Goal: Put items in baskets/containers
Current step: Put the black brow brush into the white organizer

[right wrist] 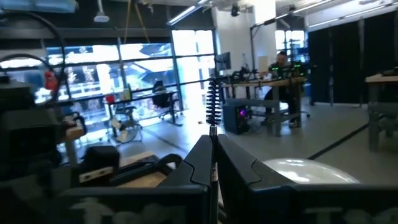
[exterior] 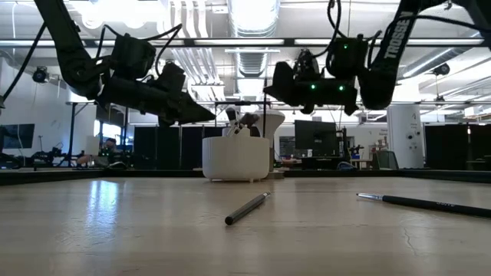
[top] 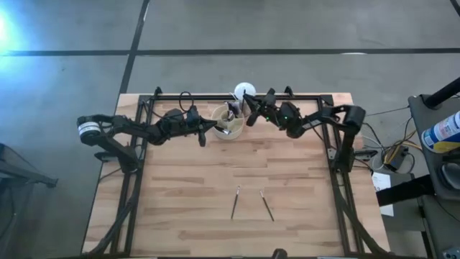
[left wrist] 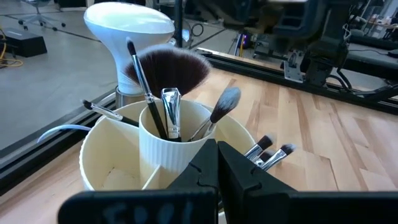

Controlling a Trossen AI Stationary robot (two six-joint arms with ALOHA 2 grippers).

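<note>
Right end effector [right wrist: 212, 163] closed on a thin spiral-tipped brush [right wrist: 213, 102], pinched high on the handle, bristle end standing up between the fingers; in the high view, hovering just right of the cream organiser [top: 228, 122] at upper centre of the frame. Left end effector [top: 208, 132] shut and holding nothing visible, poised just left of the same organiser, tips near its rim. Step in hand, as judged: lowering the held brush into a compartment. Best done by centring over an open outer pocket rather than the crowded middle cup, tilting the handle end downward first, descending slowly to avoid knocking the brushes already standing, and releasing only once the handle is past the rim. Worth keeping the left arm clear of the path, given how close both sit. Organiser contents in the left wrist view: centre cup [left wrist: 168, 140] holding a wide dark fan brush [left wrist: 171, 70], a slim dark-handled brush and a fluffy grey one; several small brush heads [left wrist: 271, 149] poking from the right-hand outer pocket; nearest pocket apparently bare. Two loose brushes [top: 235, 202] lying on the table [top: 180, 187] at lower centre, well apart from the organiser. White light bulb standing just behind it.
</note>
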